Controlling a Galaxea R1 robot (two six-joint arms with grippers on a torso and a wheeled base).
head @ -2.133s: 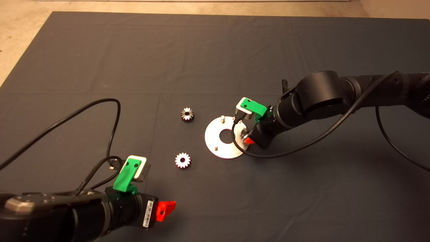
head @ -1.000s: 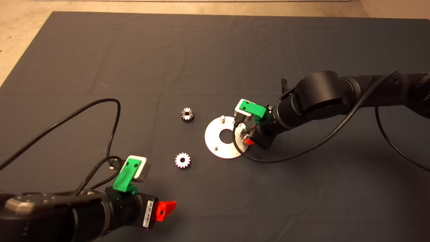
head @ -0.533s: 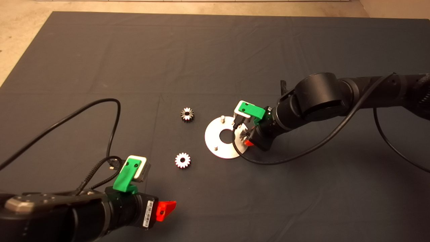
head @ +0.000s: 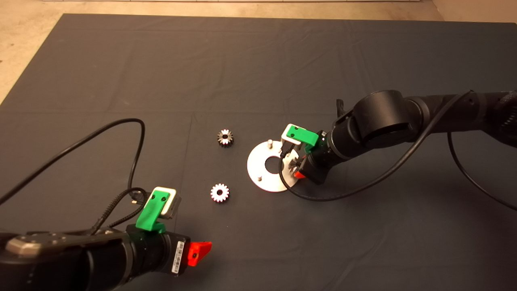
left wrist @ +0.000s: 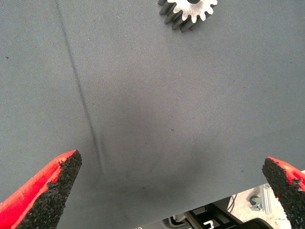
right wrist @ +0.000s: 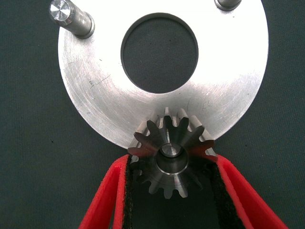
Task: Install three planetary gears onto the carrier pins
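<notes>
Silver disc [head: 262, 178] lies on the dark mat [head: 258, 60] covering the surface, its right edge hidden in the head view under the right gripper [head: 296, 163]. The right wrist view shows that gripper [right wrist: 172, 191] narrowed around a gear [right wrist: 171, 152] seated on a pin [right wrist: 170, 150] at the disc's [right wrist: 228, 95] rim, the pin's tip showing in the gear's bore; whether the pads press its teeth is hard to make out. Two other pins [right wrist: 71, 18] [right wrist: 228, 4] stand bare, the second cut off by the frame. Two more gears lie on the mat left of the disc, one dark-sided [head: 225, 138] and farther back, one bright [head: 219, 192] nearer the camera. The left gripper [head: 198, 252] waits well left of the disc, near the mat's front edge, fingers [left wrist: 45, 191] spread wide. A barcode label on its wrist [head: 178, 256] is too small to read.
</notes>
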